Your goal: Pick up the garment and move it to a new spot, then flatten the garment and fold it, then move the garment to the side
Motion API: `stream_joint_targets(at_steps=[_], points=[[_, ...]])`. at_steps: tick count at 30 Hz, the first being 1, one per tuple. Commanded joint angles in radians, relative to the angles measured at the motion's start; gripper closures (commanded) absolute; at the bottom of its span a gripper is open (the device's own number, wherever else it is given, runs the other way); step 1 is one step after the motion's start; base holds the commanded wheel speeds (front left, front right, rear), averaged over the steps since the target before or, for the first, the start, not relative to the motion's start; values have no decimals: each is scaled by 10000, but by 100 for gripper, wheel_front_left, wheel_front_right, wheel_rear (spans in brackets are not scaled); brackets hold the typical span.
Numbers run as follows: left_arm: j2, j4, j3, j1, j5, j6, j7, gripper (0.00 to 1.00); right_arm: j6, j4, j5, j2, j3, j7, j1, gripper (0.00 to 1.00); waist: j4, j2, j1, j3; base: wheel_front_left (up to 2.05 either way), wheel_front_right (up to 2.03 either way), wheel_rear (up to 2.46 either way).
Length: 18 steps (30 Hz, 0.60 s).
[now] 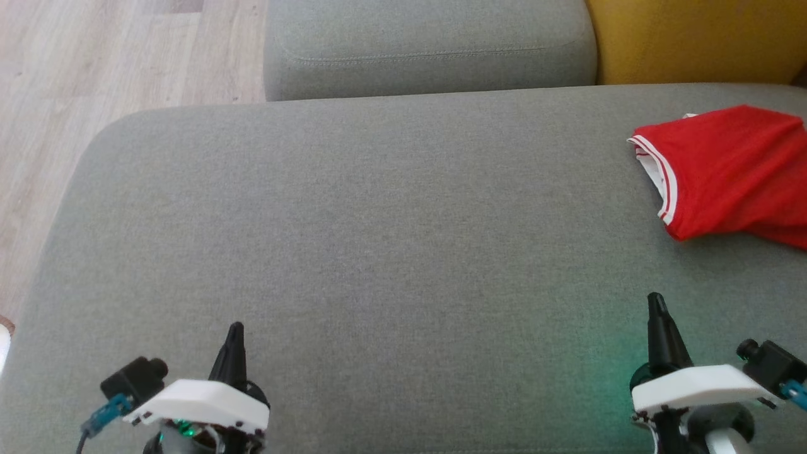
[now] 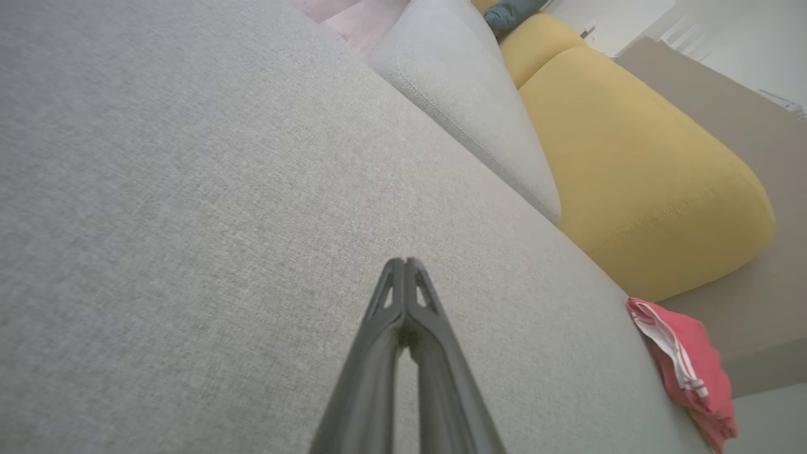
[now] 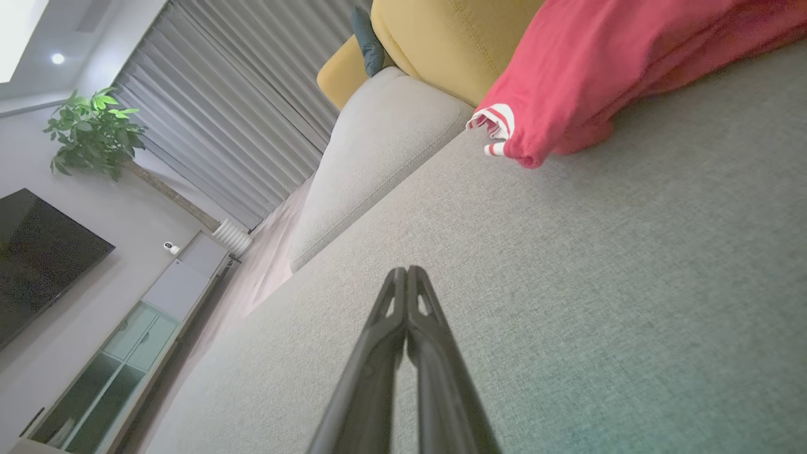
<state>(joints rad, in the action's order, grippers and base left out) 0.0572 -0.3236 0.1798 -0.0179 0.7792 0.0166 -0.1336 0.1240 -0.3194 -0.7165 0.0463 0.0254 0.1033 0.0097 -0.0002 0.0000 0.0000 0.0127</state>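
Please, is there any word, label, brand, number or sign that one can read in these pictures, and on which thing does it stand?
No text can be read anywhere.
The red garment shows only white stripes on its trim, no print or label.
The grey sofa seat and the yellow cushion carry no writing.
The television is dark, with no visible logo.

Grey fabric sofa seat (image 1: 353, 221), folded red garment (image 1: 731, 170) lying near its right edge
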Motion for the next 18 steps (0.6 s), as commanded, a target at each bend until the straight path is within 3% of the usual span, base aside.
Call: stream_joint_targets(at_steps=[1,18], points=[[70,374,-273,537,287,-81,48,100,24,377,-318,149,-1,-108,-590,100,0,0,0,-3,0,0,0],[77,465,-787,685,2030,-377,521,100,33,459,-2200,173,-231,-492,-709,100,1,0,0,-36,0,0,0]])
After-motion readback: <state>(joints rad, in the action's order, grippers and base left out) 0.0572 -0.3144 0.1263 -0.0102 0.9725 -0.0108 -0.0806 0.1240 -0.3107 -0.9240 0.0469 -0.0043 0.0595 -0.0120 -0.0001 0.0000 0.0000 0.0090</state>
